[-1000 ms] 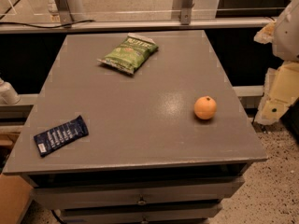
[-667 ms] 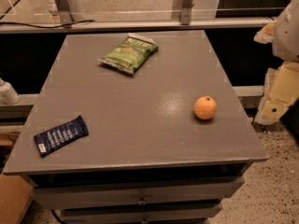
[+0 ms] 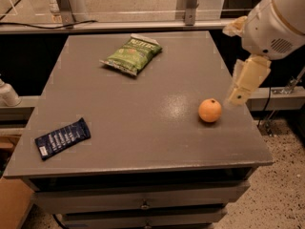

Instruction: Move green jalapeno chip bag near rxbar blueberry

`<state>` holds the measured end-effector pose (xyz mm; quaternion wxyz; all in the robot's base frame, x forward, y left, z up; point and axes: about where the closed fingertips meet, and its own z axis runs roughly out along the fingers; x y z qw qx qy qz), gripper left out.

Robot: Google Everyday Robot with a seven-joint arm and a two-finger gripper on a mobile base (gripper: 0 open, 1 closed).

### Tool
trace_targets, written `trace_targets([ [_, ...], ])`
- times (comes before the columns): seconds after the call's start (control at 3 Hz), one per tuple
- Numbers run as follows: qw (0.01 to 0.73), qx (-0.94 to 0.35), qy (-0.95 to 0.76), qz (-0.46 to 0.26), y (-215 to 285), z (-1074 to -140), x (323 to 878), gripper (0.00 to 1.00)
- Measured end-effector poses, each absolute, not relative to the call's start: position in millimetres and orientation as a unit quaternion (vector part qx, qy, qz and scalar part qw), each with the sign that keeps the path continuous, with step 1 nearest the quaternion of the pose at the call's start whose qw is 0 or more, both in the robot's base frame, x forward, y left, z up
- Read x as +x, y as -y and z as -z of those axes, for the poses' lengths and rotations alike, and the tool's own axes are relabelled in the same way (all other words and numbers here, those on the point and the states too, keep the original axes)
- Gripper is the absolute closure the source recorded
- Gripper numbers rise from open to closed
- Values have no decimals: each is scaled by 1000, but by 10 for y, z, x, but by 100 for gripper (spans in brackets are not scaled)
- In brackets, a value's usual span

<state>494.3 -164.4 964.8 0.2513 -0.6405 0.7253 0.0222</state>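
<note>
The green jalapeno chip bag (image 3: pixel 132 54) lies flat at the far middle of the grey table (image 3: pixel 143 104), its white top edge pointing to the back right. The rxbar blueberry (image 3: pixel 62 138), a slim navy wrapper with white lettering, lies near the front left corner. They are far apart. My gripper (image 3: pixel 244 86) hangs from the white arm (image 3: pixel 276 23) over the table's right edge, just right of and above an orange. It holds nothing that I can see and is far from both the bag and the bar.
An orange (image 3: pixel 210 110) sits on the right side of the table, close to the gripper. Drawers run under the table's front edge (image 3: pixel 143 204). A glass-and-metal railing (image 3: pixel 186 4) stands behind the table. Speckled floor lies at the right.
The arm and gripper have moved left, from beside the table to over its right edge near the orange. The bag, bar and orange have not moved.
</note>
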Motion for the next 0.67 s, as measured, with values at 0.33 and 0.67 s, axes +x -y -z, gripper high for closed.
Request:
trace_targets([
  [0.33,297,-656,-692,-45,1295,-9612,5329,0],
  [0.67,337,-657,-673,-49,933,-9580,5754,0],
])
